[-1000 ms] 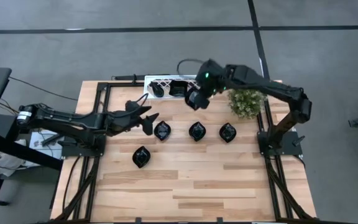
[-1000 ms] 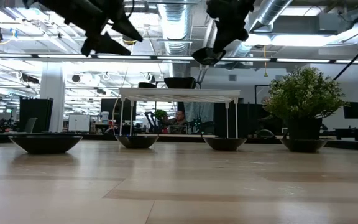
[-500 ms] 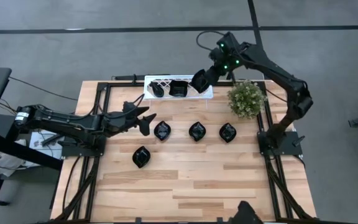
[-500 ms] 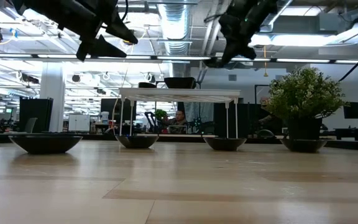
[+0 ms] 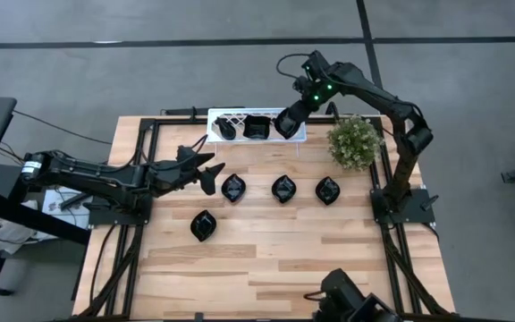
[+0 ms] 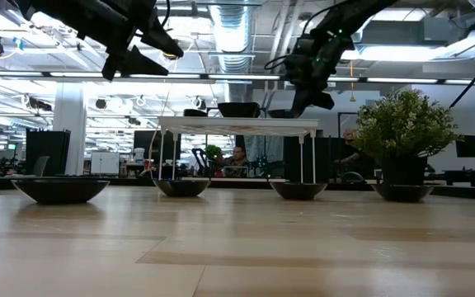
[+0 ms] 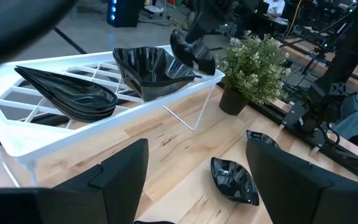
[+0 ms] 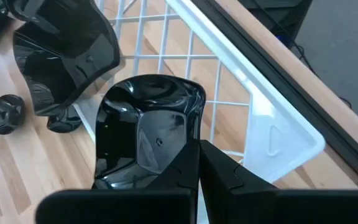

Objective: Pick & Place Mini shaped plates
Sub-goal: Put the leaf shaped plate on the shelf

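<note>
The right claw (image 8: 197, 163) is gripping a glossy black mini plate (image 8: 146, 130) with its fingers pinched shut on the rim, holding it over the white lattice rack (image 5: 231, 117) at the counter's (image 5: 275, 259) far edge — the left claw (image 5: 211, 167) is hanging wide open and empty near four plates (image 5: 282, 188) lying on the wood

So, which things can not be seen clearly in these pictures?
- High view: the shapes in the teardrop stack on the white rack are too small to count.
- Low view: the rack top is edge-on, so its dishes barely show.
- Right wrist view: the right hand covers the lower edge of its held dish.
- Left wrist view: the left hand fingers are cut by the bottom edge.
</note>
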You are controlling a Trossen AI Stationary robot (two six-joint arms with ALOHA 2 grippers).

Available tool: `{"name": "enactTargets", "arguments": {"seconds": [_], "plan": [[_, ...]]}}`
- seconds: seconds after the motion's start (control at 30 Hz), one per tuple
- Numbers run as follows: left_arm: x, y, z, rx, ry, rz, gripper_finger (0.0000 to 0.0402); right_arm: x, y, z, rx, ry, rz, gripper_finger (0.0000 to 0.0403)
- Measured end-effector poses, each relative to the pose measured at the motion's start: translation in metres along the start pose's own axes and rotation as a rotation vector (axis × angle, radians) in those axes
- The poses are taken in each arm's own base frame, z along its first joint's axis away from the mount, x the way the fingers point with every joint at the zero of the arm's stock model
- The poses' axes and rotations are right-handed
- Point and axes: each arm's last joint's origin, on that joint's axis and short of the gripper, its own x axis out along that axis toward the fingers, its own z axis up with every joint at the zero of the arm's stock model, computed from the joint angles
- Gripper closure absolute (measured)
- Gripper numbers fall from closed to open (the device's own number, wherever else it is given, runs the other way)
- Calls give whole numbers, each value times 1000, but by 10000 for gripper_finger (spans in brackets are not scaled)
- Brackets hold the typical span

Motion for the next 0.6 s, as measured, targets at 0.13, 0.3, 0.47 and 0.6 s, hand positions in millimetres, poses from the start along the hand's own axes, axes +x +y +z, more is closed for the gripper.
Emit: {"name": "enactTargets", "arguments": {"seconds": [0.13,0.3,0.47,0.6], "plan": [[0,0,0,-2,-2,-1,128,1,-1,1,0,0,5,403],[0,0,0,-2,-3,-1,128,2,0,1,-1,2,6,403],[0,0,0,-2,-3,-2,128,3,3,1,-16,5,5,403],[0,0,0,-2,-3,-2,128,4,5,0,-20,11,7,403]]}}
